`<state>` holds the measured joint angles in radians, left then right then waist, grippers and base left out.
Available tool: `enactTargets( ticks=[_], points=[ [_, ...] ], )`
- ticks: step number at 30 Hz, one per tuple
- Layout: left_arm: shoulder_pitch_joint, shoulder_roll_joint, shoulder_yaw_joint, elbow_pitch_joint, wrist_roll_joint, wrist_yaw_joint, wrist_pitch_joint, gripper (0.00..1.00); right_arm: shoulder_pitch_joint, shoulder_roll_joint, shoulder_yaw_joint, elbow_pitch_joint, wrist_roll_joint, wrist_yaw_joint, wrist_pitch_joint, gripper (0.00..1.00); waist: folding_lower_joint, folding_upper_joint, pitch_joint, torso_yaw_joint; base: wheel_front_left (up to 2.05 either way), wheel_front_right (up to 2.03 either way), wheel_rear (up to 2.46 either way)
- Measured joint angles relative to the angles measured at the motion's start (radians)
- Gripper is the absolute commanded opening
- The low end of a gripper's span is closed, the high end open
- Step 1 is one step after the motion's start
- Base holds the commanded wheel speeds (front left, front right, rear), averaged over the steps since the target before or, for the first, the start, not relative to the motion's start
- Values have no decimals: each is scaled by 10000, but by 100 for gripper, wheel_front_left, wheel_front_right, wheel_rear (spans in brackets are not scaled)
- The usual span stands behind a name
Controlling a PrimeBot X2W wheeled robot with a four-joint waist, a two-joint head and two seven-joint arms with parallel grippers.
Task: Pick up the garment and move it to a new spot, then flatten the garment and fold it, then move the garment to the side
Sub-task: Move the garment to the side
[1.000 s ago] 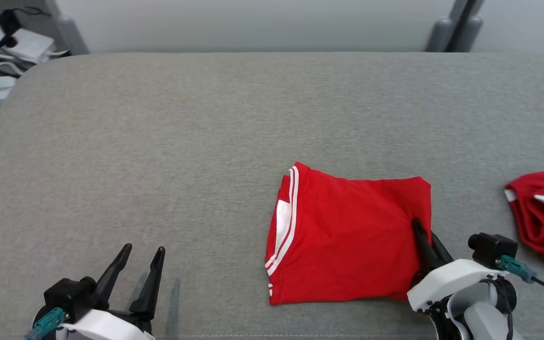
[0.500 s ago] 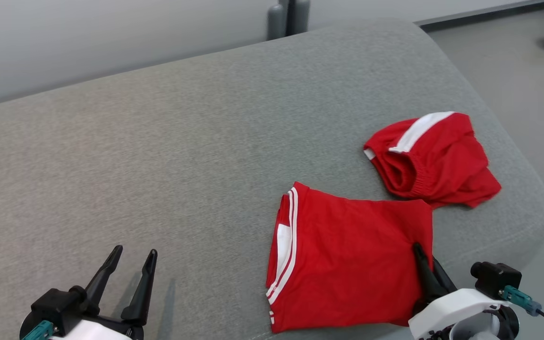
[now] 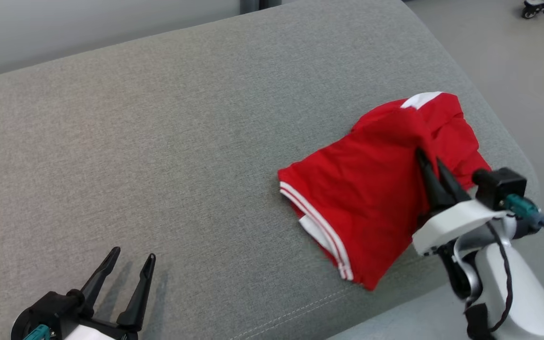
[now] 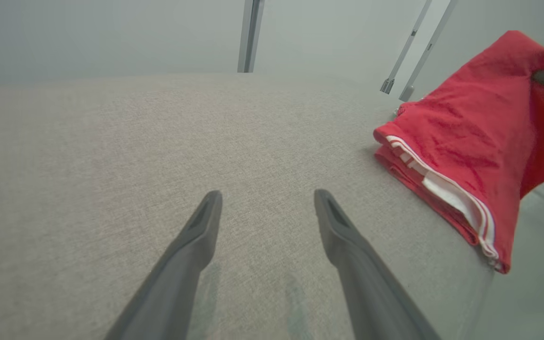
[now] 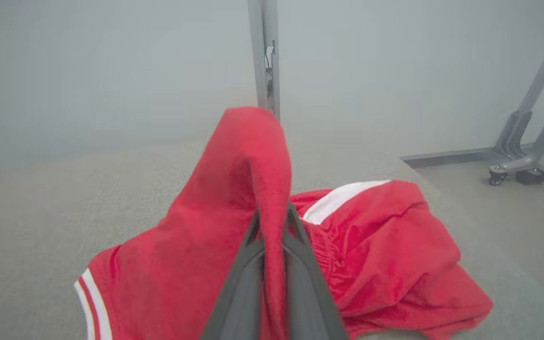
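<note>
Red folded shirt (image 3: 361, 208), white-striped edge: one side raised, pinched between the closed fingers of the right gripper (image 3: 429, 157); the rest trails on the grey cushion (image 3: 158, 141) near its right end, just beside red shorts (image 3: 458, 137). Left gripper (image 3: 132, 253): fingers spread, holding nothing.

Grey cushion (image 3: 158, 141) bare on left and middle, wide passage. Raised red garment (image 3: 361, 198) and second red garment (image 3: 456, 137) crowd the right edge, overlapping.

matt red cloth garment (image 3: 366, 203), coarse grey upholstery (image 3: 158, 123)
</note>
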<state>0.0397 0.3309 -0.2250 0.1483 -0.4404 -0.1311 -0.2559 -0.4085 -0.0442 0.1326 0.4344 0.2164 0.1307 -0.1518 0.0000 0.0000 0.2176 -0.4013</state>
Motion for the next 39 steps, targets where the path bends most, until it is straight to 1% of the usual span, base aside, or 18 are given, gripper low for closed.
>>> enactTargets(
  ticks=[2,7,11,14,15,16,17,18,20,21,23,26,29,31,39],
  points=[
    [0,58,-12,-17,-4,0,2,100,-230,-17,-556,-217,-493,2,458,0,0,0,58,158,0,0,0],
    [0,148,-86,-119,-17,0,0,100,-297,-67,-2309,-815,-1338,0,1273,0,-1,0,192,593,0,0,0],
    [0,339,-113,-203,-35,0,0,100,-349,-44,-3528,-1407,-2130,0,1636,0,0,0,368,870,0,0,0],
    [-10,499,-157,-307,-117,0,0,100,-523,-4,-4322,-1659,-2949,0,1858,0,0,1,549,1036,0,0,0],
    [-16,571,-194,-347,-134,0,0,100,-588,12,-4608,-1707,-3283,2,1871,6,0,0,609,1101,0,0,0],
    [-22,642,-226,-384,-165,0,0,100,-653,46,-4941,-1737,-3590,2,1881,37,0,0,670,1165,0,0,0],
    [-36,709,-263,-418,-211,0,0,100,-712,50,-5269,-1756,-3900,2,1883,100,0,0,732,1236,0,0,0],
    [-52,769,-316,-449,-234,0,0,100,-757,38,-5526,-1779,-4130,2,1871,100,0,0,792,1311,0,0,0],
    [-95,846,-395,-539,-297,0,0,100,-895,48,-6052,-1787,-4211,2,1724,100,0,0,914,1481,0,0,0],
    [-95,846,-395,-539,-297,0,0,100,-895,48,-6052,-1787,-4211,2,1724,100,0,0,914,1481,0,0,0],
    [-174,934,-428,-562,-341,0,0,100,-1046,44,-6395,-1829,-4389,2,1325,100,0,0,1027,1659,0,0,0],
    [-307,980,-405,-610,-401,0,0,100,-1198,50,-6437,-1939,-4437,2,750,100,0,0,1145,1929,0,0,0],
    [-307,938,-334,-527,-456,0,0,100,-1201,52,-5869,-1778,-4182,2,481,100,0,0,1115,2128,0,0,0],
    [-307,853,-257,-414,-454,0,0,100,-1146,48,-5242,-1661,-4031,2,351,100,0,0,978,2183,0,0,0],
    [-313,44,339,303,-255,0,0,100,-430,33,-3745,-1338,-3304,2,-268,100,-1,1,123,2381,0,0,0]
  ],
)
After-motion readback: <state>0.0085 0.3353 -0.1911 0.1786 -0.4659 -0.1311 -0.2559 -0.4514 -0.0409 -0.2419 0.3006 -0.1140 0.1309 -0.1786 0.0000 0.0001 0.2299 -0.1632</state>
